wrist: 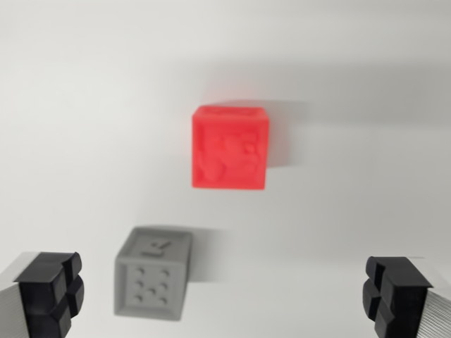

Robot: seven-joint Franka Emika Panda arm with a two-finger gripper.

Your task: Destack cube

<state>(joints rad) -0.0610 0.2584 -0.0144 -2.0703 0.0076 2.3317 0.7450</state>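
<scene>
The white table (84, 105) is filling the whole wrist view, and it is looking flat and bare apart from two blocks. The picture is a bit blurry.

The red cube (230, 147) is sitting just above the middle of the view, at about twelve o'clock from the centre. It is standing on the table by itself. Nothing is resting on top of it, and it is not resting on anything else. A bumpy shape is showing on its front face, but it is too blurry to name.

The grey cube (152, 273) is sitting lower down, at about seven o'clock from the red one. The two are apart and not touching. Its front face is showing little round dots, and its top is showing a raised mark.

So the blocks are already lying apart, and the job is looking done or nearly done.

The claw (229, 299) is spread wide and is pinching nothing. One black finger (49, 292) is at eight o'clock and the other is at four o'clock.

Both cubes are looking hard, light and smooth, probably plastic. I think flat opposite sides are the best place to squeeze, because bumpy faces could slip.
</scene>
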